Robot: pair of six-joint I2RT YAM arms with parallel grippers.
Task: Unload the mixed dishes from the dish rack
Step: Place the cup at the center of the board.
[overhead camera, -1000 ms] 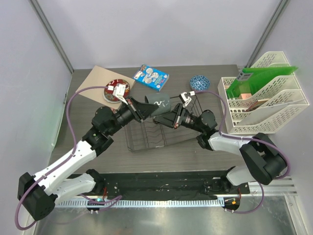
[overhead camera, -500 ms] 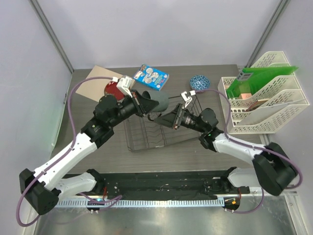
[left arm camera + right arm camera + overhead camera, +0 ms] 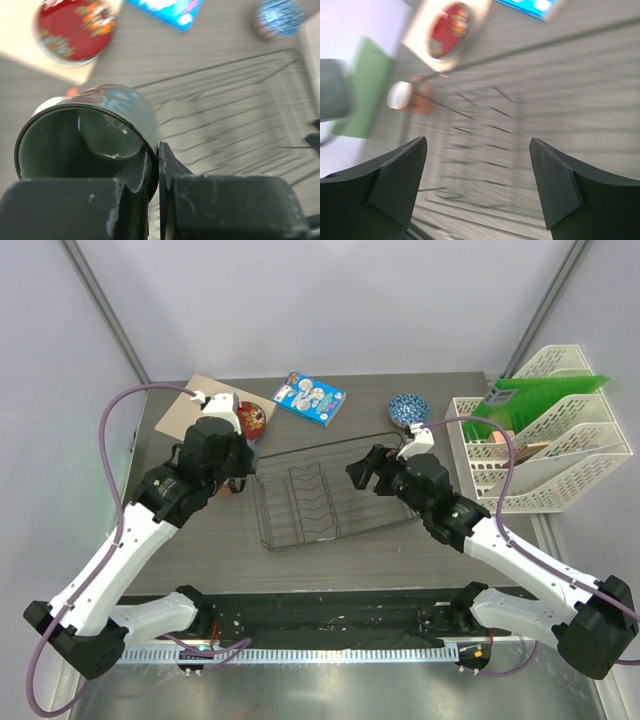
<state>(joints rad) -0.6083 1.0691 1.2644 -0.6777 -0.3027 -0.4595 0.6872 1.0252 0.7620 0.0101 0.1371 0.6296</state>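
Observation:
My left gripper (image 3: 157, 150) is shut on the rim wall of the dark grey mug (image 3: 85, 135), one finger inside and one outside. In the top view the left gripper (image 3: 232, 472) hangs just left of the dish rack (image 3: 325, 495), and the wrist hides most of that mug. Below it stands the pinkish-brown mug (image 3: 412, 97). The red patterned plate (image 3: 252, 418) lies on a tan board. Further right, the blue-and-white bowl (image 3: 408, 408) sits behind the rack. My right gripper (image 3: 362, 470) is open above the rack's right part (image 3: 480, 150), and between its jaws (image 3: 477, 150) there is nothing.
A blue illustrated packet (image 3: 310, 397) lies behind the rack. The tan board (image 3: 190, 405) fills the back left corner. A white slotted file organiser (image 3: 540, 445) with green folders stands at the right edge. The rack shows only bare wires.
My left arm has carried the dark grey mug from over the rack to its left side. The right gripper has opened and drawn back to the right.

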